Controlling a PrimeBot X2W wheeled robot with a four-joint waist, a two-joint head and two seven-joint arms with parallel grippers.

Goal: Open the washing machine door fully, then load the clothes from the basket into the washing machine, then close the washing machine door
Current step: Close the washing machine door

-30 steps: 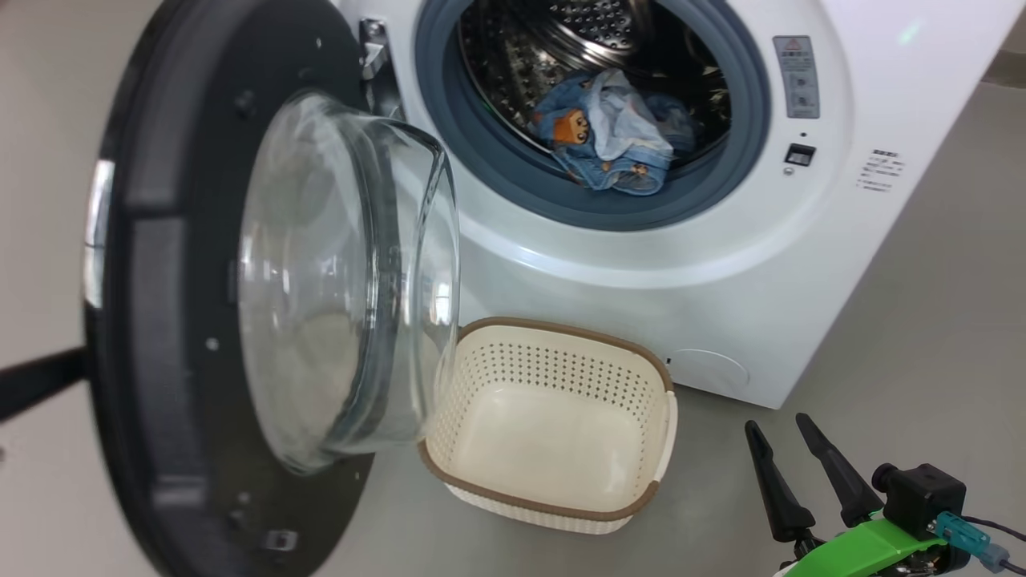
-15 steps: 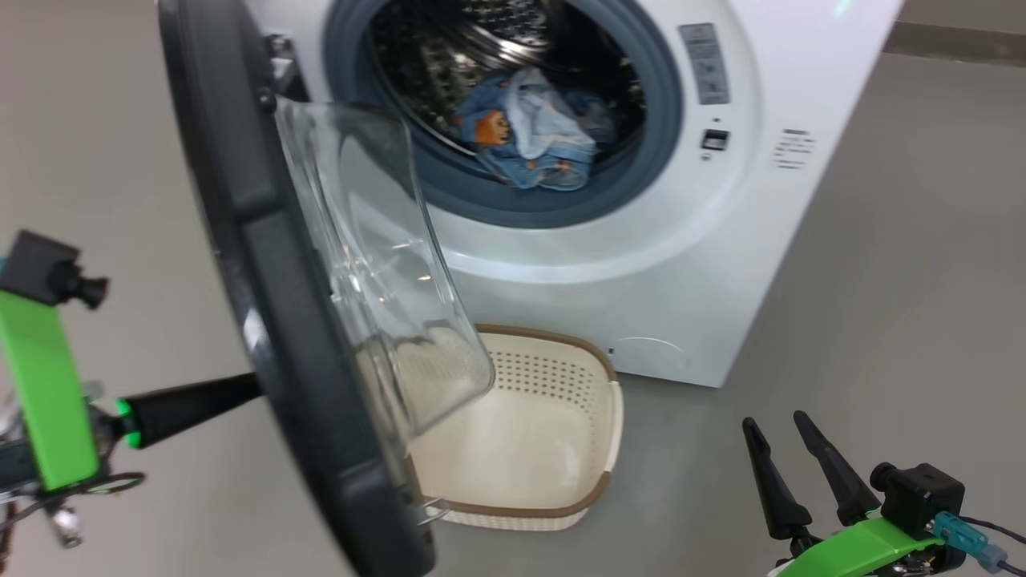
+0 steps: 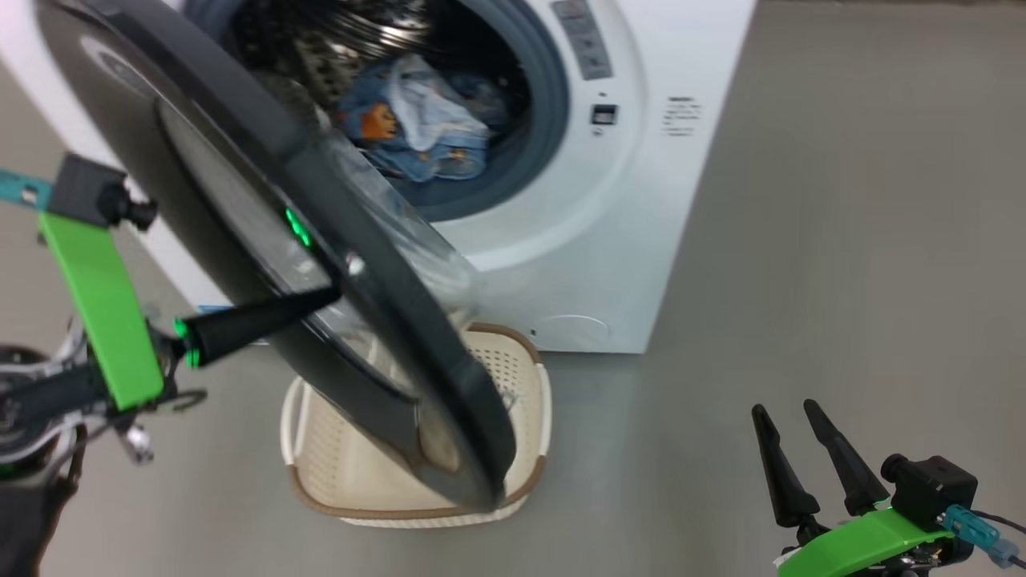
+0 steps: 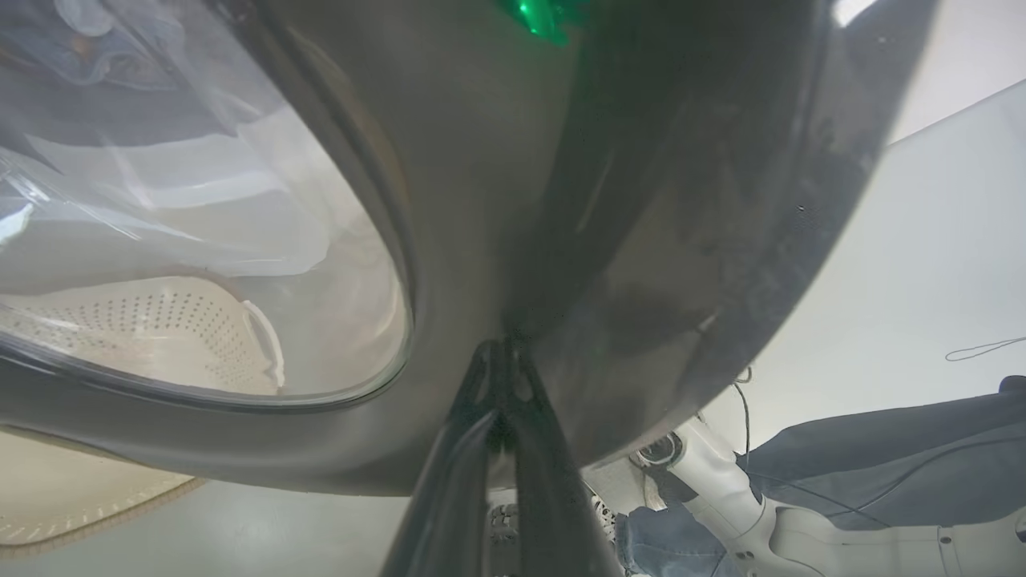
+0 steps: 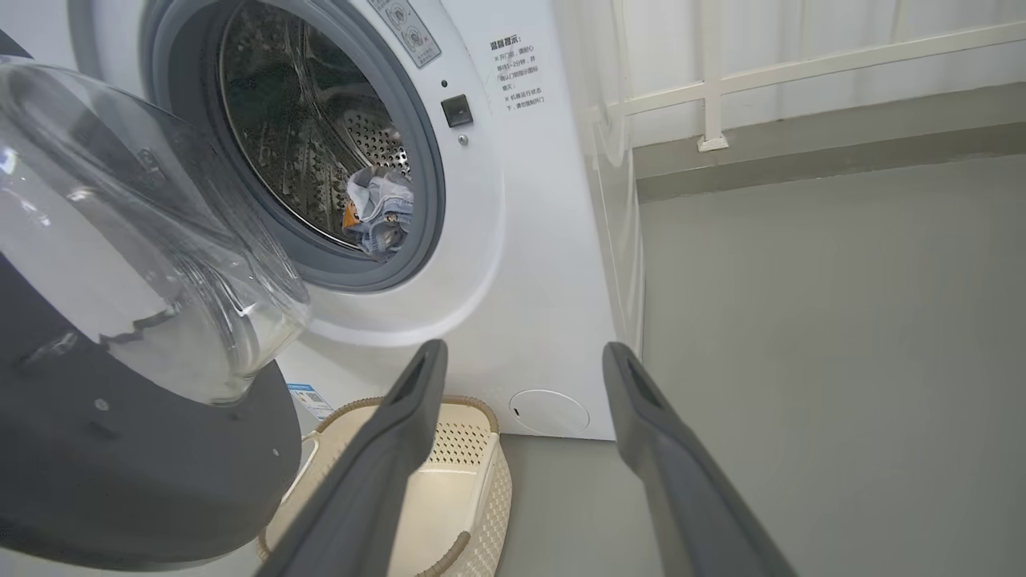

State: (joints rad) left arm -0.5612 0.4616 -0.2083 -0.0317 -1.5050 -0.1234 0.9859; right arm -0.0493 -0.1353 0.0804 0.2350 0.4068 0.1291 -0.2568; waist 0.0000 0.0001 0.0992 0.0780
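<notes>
At the washing machine (image 3: 625, 240), the last step is in hand: closing the door (image 3: 232, 168).

Clothes (image 3: 417, 120) lie in the drum just behind the gasket, and the basket (image 3: 535, 401) on the floor under the door's lower edge looks empty, so I judge loading done. Left gripper (image 3: 327, 295) is closed on nothing, its tips set against the door's glossy outer face. Right gripper (image 3: 784, 409) hangs low to the right, fingers spread wide and empty, well apart from the machine. The door stands half swung. Next it needs a steady push toward the opening until it clicks shut, with no hem caught on the gasket. A grey warning sticker (image 5: 405, 28), printed Chinese lines (image 5: 517, 72) and a small blue label (image 5: 309, 398) are too small to read, and no brand name is legible.
</notes>
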